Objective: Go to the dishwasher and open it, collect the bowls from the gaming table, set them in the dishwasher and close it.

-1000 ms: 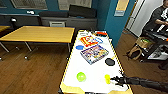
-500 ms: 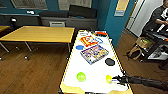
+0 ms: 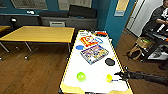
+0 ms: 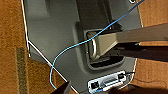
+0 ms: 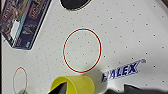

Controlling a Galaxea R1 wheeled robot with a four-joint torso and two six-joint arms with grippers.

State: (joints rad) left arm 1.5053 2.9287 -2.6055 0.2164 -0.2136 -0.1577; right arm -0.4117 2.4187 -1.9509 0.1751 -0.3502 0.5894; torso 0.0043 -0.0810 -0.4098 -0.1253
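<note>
The gaming table (image 3: 97, 75) is a long white-topped table running away from me, with board game boxes (image 3: 94, 54) on it. Two bowls sit at its near end, a lime-green one (image 3: 81, 76) left of centre and a yellow one (image 3: 109, 78) towards the right edge. My right gripper (image 3: 119, 74) reaches in from the right, open, just beside the right bowl and not touching it. In the right wrist view that bowl (image 5: 75, 85) lies close ahead of the gripper (image 5: 96, 89), on the dotted white top. The dishwasher is out of view.
A dark grey flat disc (image 3: 109, 61) and a blue disc (image 3: 79, 47) lie on the table. Yellow wooden tables (image 3: 40, 33) stand to the left over wood floor. A person (image 3: 160, 18) stands at the right with equipment. The left wrist view looks down on the robot's base (image 4: 62, 37) and a blue cable (image 4: 75, 47).
</note>
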